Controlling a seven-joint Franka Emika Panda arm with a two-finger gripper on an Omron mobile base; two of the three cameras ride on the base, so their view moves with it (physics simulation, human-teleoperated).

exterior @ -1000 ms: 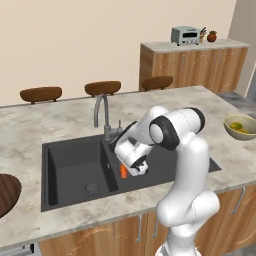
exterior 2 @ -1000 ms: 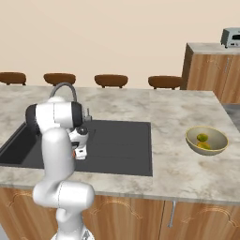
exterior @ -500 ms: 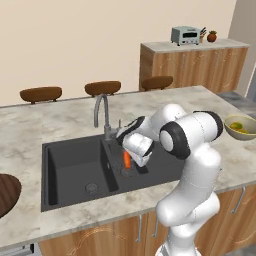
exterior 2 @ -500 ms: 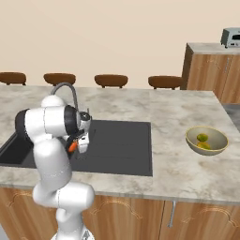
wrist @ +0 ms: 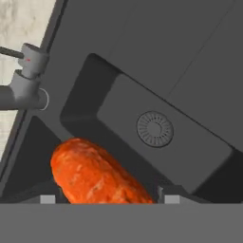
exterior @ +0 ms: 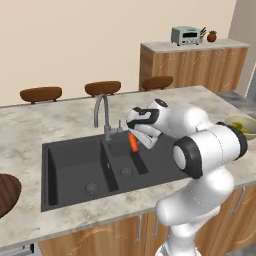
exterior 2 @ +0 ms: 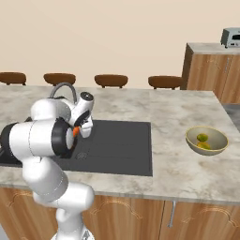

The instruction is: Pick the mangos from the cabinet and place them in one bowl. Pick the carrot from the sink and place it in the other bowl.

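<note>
**Carrot held above the sink basin**

No writing or brand mark can be read on anything here. Nearest the camera on the hand, the carrot (wrist: pixel 95 173) lies between the two dark fingertips — a stubby, bright orange piece with a mottled, rough-looking skin and a rounded end. The gripper (exterior: pixel 136 140) has its jaws closed on the carrot, which hangs clear above the sink (exterior: pixel 75 165), just beside the curved silver tap (exterior: pixel 101 112). From the right base camera the carrot (exterior 2: pixel 76 131) shows as a small orange tip at the gripper (exterior 2: pixel 79 129). Below it the dark grey basin has a round drain (wrist: pixel 154 128) in its floor.

Further along the marbled counter (exterior 2: pixel 154 112) sits the pale tan bowl (exterior 2: pixel 206 141) with two yellow-green mangos (exterior 2: pixel 202 138) inside. At the counter's left edge the rim of a dark brown bowl (exterior: pixel 7 192) shows. Beyond stand brown stools (exterior: pixel 102 88) — and on a wooden cupboard at the back, a silver toaster (exterior: pixel 185 35).
</note>
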